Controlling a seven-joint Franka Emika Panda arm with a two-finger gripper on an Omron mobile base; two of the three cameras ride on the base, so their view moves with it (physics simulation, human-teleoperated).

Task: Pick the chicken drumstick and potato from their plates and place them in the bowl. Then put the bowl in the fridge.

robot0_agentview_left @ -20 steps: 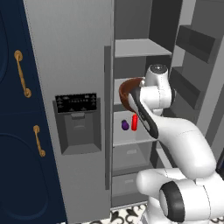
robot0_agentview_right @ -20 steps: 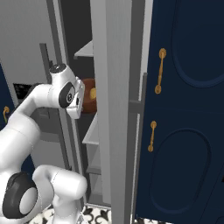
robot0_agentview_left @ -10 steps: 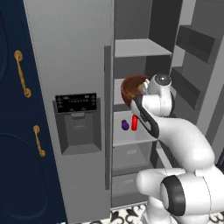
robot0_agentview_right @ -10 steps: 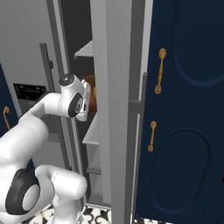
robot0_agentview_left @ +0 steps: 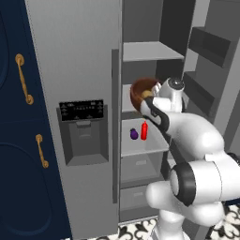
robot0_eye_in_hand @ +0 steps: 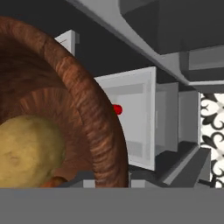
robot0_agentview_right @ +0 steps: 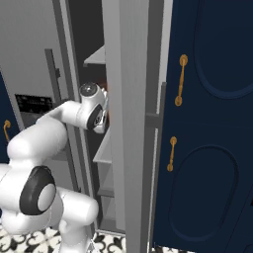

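Left base view: gripper [robot0_agentview_left: 149, 104] clenching the bowl [robot0_agentview_left: 142, 90], seemingly deeper inside the fridge [robot0_agentview_left: 79, 61].

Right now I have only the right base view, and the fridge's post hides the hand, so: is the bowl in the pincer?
Observer: Yes. In the left base view the pincer holds the bowl at the fridge's open side.
Operator: Food in it?
Observer: The hand view shows the potato inside.
Operator: What's on the shelf below?
Observer: A red bottle and a small purple thing stand on that shelf.
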